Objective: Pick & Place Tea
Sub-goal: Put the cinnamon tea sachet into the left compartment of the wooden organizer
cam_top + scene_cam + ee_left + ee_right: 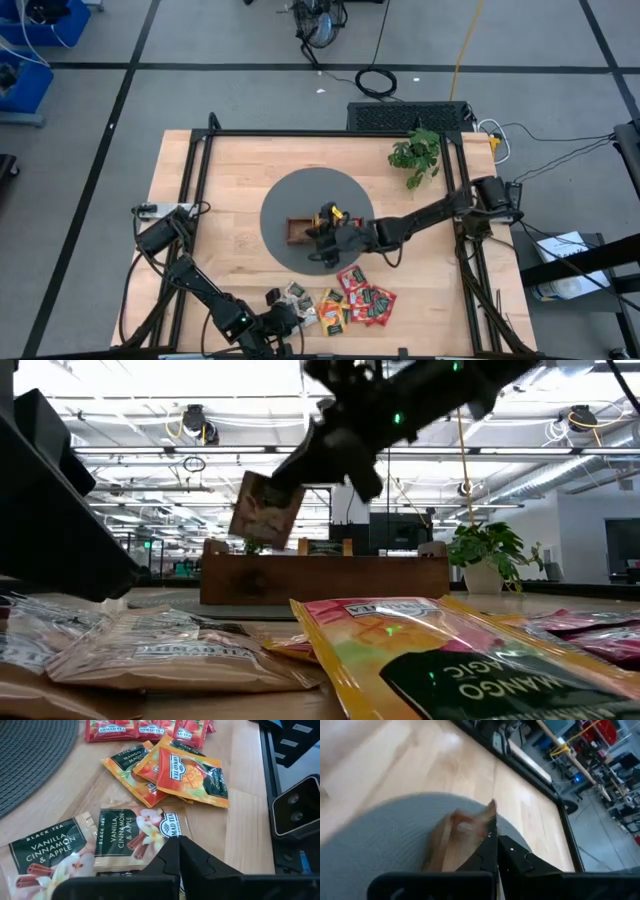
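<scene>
Spreading wide under both arms is the table (230, 170), with the round grey mat (290, 205) at its middle and the wooden tray (325, 578) sitting on that mat. Over the tray hangs the right gripper (325, 232), jaws pinched tight on one sachet (265, 510) that dangles tilted above the tray in the low view, so a drop looks close by my reckoning. Down at the near edge, the left gripper (179, 851) sits with its fingers pressed together and nothing visible between them, its tips right at the edge of a vanilla sachet (135, 837). Some tea is already in the tray; the rest lies loose on the wood near that edge: pale vanilla ones, orange mango ones (192, 775) overlapping, reds (142, 729) beyond. These packets look feather-light, thin, floppy and slick, likely to slide. Best bet is pinching a free corner or edge, away from overlaps.
</scene>
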